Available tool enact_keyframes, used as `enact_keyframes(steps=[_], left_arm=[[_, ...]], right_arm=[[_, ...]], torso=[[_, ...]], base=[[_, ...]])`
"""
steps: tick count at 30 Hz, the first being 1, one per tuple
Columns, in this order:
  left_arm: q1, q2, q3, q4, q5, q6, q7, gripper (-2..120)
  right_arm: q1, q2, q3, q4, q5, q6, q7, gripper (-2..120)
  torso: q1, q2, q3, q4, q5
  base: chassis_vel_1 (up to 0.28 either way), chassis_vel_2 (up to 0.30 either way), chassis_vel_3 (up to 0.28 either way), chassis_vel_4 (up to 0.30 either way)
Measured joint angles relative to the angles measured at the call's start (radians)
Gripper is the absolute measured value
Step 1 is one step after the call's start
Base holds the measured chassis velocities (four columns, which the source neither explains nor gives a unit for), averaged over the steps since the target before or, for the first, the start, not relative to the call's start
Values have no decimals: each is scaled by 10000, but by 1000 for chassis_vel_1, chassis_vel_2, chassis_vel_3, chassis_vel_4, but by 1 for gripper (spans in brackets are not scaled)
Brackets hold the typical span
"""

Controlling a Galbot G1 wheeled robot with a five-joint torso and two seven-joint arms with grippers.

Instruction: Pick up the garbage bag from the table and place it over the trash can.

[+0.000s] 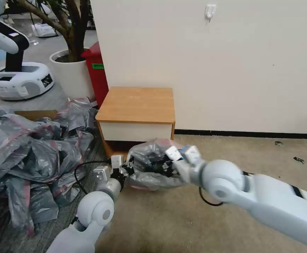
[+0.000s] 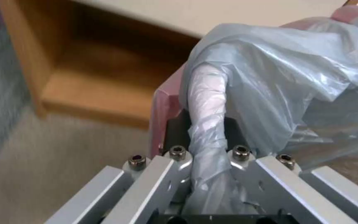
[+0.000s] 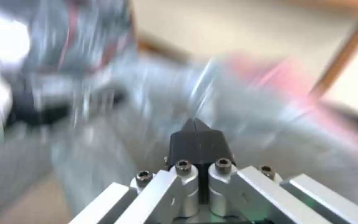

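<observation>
Thin crinkly film, the bag [image 1: 149,165] hangs low before the table [image 1: 135,105], light, limp, slippery; you should grip gathered folds or its pink rim; left gripper [image 2: 206,137] pinches a twisted fold, as its wrist view shows; right gripper [image 3: 197,132] looks closed on nothing.

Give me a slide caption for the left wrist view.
Left gripper clamped on a bunched fold of the grey garbage bag, in front of the table's open lower shelf.
</observation>
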Motion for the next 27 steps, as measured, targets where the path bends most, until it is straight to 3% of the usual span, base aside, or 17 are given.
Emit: enact_keyframes(steps=[1,2,5,6,8,9,13,14,17,21,27], left_arm=[[0,0,0,0,0,0,0,5],[199,-87,26,4,-94,-7,-103,5],[927,-236,-17,-176,-90,-51,-176,5],[927,-236,-17,-176,-90,-51,-176,5],[1499,-247,-89,-437,-32,-59,-211,5],[1499,-247,-89,-437,-32,-59,-211,5],[2450,-186,-255,-851,234,-99,-218,5],[2450,-186,-255,-851,234,-99,-218,5],[3067,-122,-294,-961,699,-279,-109,5],[3362,-67,-130,-960,927,-354,-11,5],[3368,12,266,-881,1199,-406,-147,5]], right_arm=[[0,0,0,0,0,0,0,0],[-1208,-41,1061,283,-750,812,-2,0],[-3940,419,3625,784,-2014,1129,185,6],[-3940,419,3625,784,-2014,1129,185,6],[-5622,1018,5067,975,-3101,1327,153,14],[-5622,1018,5067,975,-3101,1327,153,14],[-8118,2442,6678,1156,-5131,2093,-29,33],[-8118,2442,6678,1156,-5131,2093,-29,33],[-9553,3848,7410,1157,-6811,3003,-115,50],[-10128,4752,7617,1102,-7528,3375,-166,63],[-10200,5053,7433,1237,-7557,3378,-139,86]], torso=[[0,0,0,0,0],[0,0,0,3,-3],[0,0,0,3,-4],[0,0,0,3,-4],[0,0,0,6,-1],[0,0,0,6,-1],[0,1,-1,5,-4],[0,1,-1,5,-4],[0,0,0,5,-6],[0,1,-1,6,-6],[0,1,0,6,-5]], base=[[0,0,0,0],[0,0,0,0],[0,0,0,0],[0,0,0,0],[0,0,0,0],[0,0,0,0],[0,0,0,0],[0,0,0,0],[0,0,0,0],[0,0,0,0],[0,0,0,0]])
